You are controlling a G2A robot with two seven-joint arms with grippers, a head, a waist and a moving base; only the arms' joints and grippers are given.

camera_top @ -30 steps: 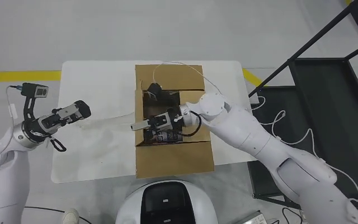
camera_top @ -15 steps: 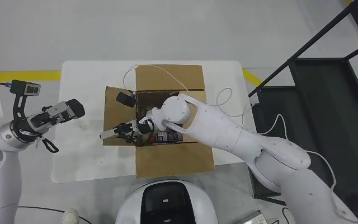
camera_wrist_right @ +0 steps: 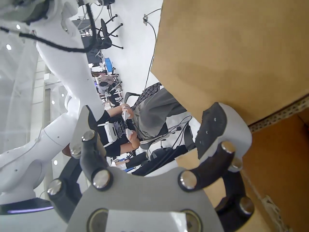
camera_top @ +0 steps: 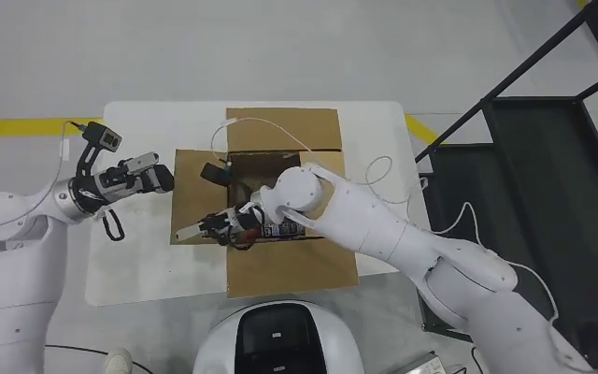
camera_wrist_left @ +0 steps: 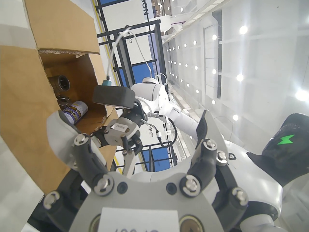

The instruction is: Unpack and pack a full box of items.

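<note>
A: Grip state?
B: The right claw (camera_top: 190,228) is spread wide and empty, over the box's left flap. The left claw (camera_top: 161,178) is also spread and empty, just beside that flap.
A: Box?
B: The cardboard box (camera_top: 280,128) sits mid-frame on the tabletop (camera_top: 140,254) with its flaps open and a can (camera_wrist_left: 76,111) inside.

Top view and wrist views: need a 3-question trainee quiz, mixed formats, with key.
1. True or false: the left gripper is shut.
2. The right gripper is at: A) the left flap of the box; B) its far flap; C) bare table beyond the box.
3. Fill in: in the left wrist view, a labelled ___ shows inside the box.
Key: 1 false, it is open; 2 A; 3 can.
</note>
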